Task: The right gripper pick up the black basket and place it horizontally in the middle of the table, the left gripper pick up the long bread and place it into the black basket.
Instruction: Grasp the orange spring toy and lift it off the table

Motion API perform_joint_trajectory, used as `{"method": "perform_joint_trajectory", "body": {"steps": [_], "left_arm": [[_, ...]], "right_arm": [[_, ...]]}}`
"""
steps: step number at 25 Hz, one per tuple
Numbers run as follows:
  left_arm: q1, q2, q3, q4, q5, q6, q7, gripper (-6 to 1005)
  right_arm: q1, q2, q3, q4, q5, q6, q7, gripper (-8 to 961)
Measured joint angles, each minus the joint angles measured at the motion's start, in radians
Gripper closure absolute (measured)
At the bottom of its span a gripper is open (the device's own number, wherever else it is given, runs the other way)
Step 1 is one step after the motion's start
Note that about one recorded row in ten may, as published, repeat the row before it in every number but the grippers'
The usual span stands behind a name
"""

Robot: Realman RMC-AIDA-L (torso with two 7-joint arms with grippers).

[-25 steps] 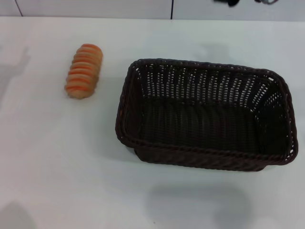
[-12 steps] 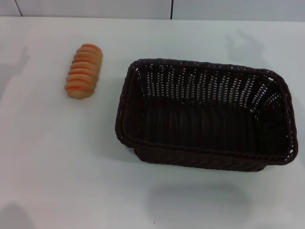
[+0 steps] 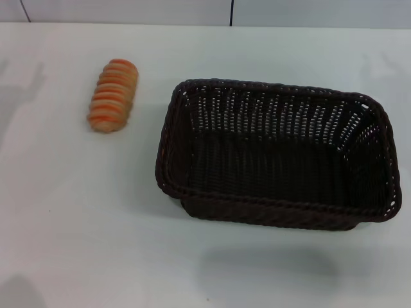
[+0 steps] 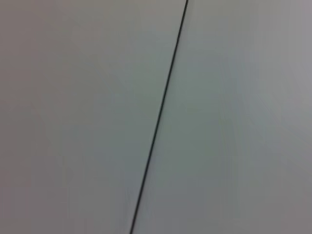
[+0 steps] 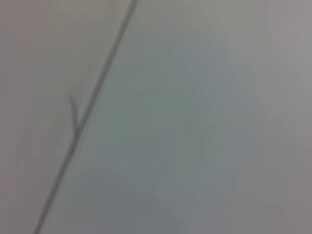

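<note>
White tabletop [image 3: 77, 224] carried the long bread [image 3: 113, 95] at far left and the black basket [image 3: 276, 154] upright, long side across, right of centre. A misjudged descent could shove the light basket or roll the loaf. Neither gripper appeared in any view, so spacing and finger state could not be determined.

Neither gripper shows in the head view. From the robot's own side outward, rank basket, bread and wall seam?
1. black basket: nearest, centre-right on the table.
2. long bread: farther back, left.
3. wall seam: farthest, behind the table.
</note>
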Motion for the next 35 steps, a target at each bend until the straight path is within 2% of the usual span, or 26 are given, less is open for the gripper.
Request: {"method": "perform_joint_trajectory", "body": {"steps": [1, 2, 5, 6, 9, 11, 15, 17, 20, 21, 22, 24, 25, 26, 27, 30, 31, 32, 35], "left_arm": [[0.001, -0.001, 0.012, -0.006, 0.0, 0.003, -0.012, 288], [0.001, -0.001, 0.012, -0.006, 0.0, 0.003, -0.012, 288], [0.001, -0.002, 0.027, -0.012, 0.0, 0.007, -0.02, 289], [-0.001, -0.003, 0.032, -0.012, 0.0, 0.008, -0.024, 290], [-0.006, -0.004, 0.046, -0.014, 0.0, 0.015, -0.03, 291], [-0.01, -0.006, 0.087, -0.056, -0.001, 0.081, -0.091, 292], [-0.009, -0.006, 0.137, -0.106, -0.001, 0.162, -0.157, 294], [0.014, -0.004, 0.282, -0.227, 0.0, 0.343, -0.3, 294], [0.05, -0.001, 0.413, -0.36, 0.027, 0.485, -0.428, 296], [0.083, 0.0, 0.49, -0.48, 0.099, 0.578, -0.555, 296], [0.083, 0.0, 0.49, -0.48, 0.099, 0.578, -0.555, 297], [0.105, 0.001, 0.523, -0.57, 0.199, 0.623, -0.689, 297], [0.115, 0.001, 0.533, -0.622, 0.272, 0.634, -0.782, 298], [0.124, 0.005, 0.536, -0.704, 0.42, 0.631, -0.956, 298], [0.124, 0.005, 0.536, -0.704, 0.42, 0.631, -0.956, 299], [0.127, 0.011, 0.537, -0.824, 0.66, 0.589, -1.222, 300], [0.12, 0.012, 0.533, -0.901, 0.824, 0.526, -1.371, 300], [0.12, 0.012, 0.533, -0.901, 0.824, 0.526, -1.371, 301], [0.094, 0.012, 0.531, -0.993, 1.033, 0.414, -1.547, 302]], "right_arm": [[-0.003, 0.0, 0.0, -0.071, 0.064, -0.084, 0.0, 620], [-0.003, 0.0, 0.0, -0.071, 0.064, -0.084, 0.0, 620], [-0.002, 0.0, -0.002, -0.188, 0.174, -0.219, -0.001, 619], [0.001, -0.001, -0.006, -0.262, 0.226, -0.309, -0.001, 619], [0.009, 0.0, -0.013, -0.333, 0.266, -0.387, -0.002, 619], [0.026, 0.0, -0.027, -0.405, 0.311, -0.441, -0.002, 619], [0.044, -0.002, -0.036, -0.449, 0.343, -0.448, -0.002, 626], [0.051, -0.002, -0.037, -0.463, 0.346, -0.449, -0.002, 627], [0.056, -0.002, -0.039, -0.471, 0.346, -0.449, -0.002, 626], [0.059, -0.003, -0.04, -0.472, 0.346, -0.446, -0.002, 625], [0.059, -0.003, -0.04, -0.472, 0.346, -0.446, -0.002, 625], [0.06, -0.004, -0.04, -0.472, 0.346, -0.443, -0.002, 625], [0.061, -0.004, -0.04, -0.472, 0.346, -0.442, -0.002, 625], [0.061, -0.004, -0.038, -0.473, 0.346, -0.441, -0.002, 625], [0.061, -0.004, -0.038, -0.473, 0.346, -0.441, -0.002, 625], [0.063, -0.005, -0.034, -0.473, 0.346, -0.441, -0.003, 625], [0.065, -0.006, -0.032, -0.473, 0.346, -0.441, -0.003, 625], [0.065, -0.006, -0.032, -0.473, 0.346, -0.441, -0.003, 625], [0.068, -0.006, -0.031, -0.474, 0.346, -0.44, -0.003, 625]]}}
